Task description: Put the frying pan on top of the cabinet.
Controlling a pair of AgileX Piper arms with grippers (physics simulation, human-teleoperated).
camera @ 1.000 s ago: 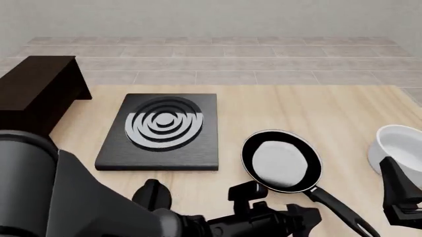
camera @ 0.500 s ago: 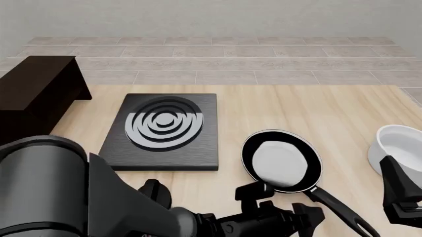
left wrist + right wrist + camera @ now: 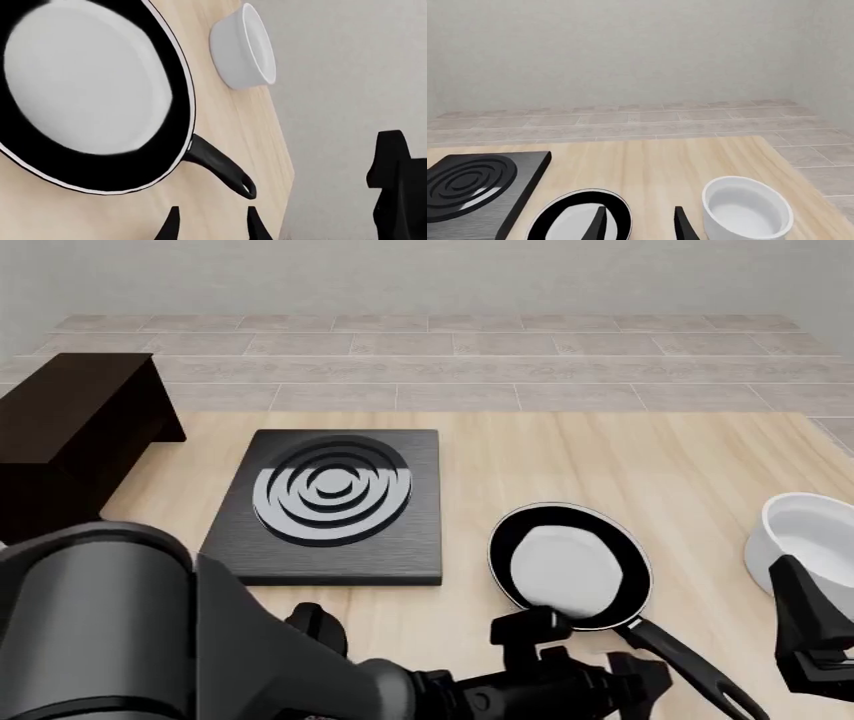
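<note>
Pale wood grain is covering the bench (image 3: 641, 460), and nothing on it is carrying a brand, label or any readable writing. The frying pan (image 3: 570, 566) is sitting flat on the bench toward the near right, its glossy grey-white inside facing up and its long black handle (image 3: 681, 660) running toward the near right edge, ending in a loop. It is lying just to the right of the black stove slab (image 3: 327, 508) with concentric grey rings, not touching it. The cabinet (image 3: 67, 435), very dark brown and flat-topped, is standing at the far left of the bench, well apart from the pan. A white bowl (image 3: 807, 540) is resting upright near the right edge, beyond the pan. A small black knob (image 3: 310, 628) is showing near the front edge, partly hidden by the left arm. The left pincer (image 3: 211, 227) is hanging just beside the handle's loop without touching it, its two fingertips standing apart and released, grasping nothing. In the left wrist view the pan's rim and the bowl are both showing clearly. The right pincer (image 3: 638, 225) is hovering above the bench at the near right, fingertips likewise parted and holding nothing, looking out over the pan, bowl and stove slab.
</note>
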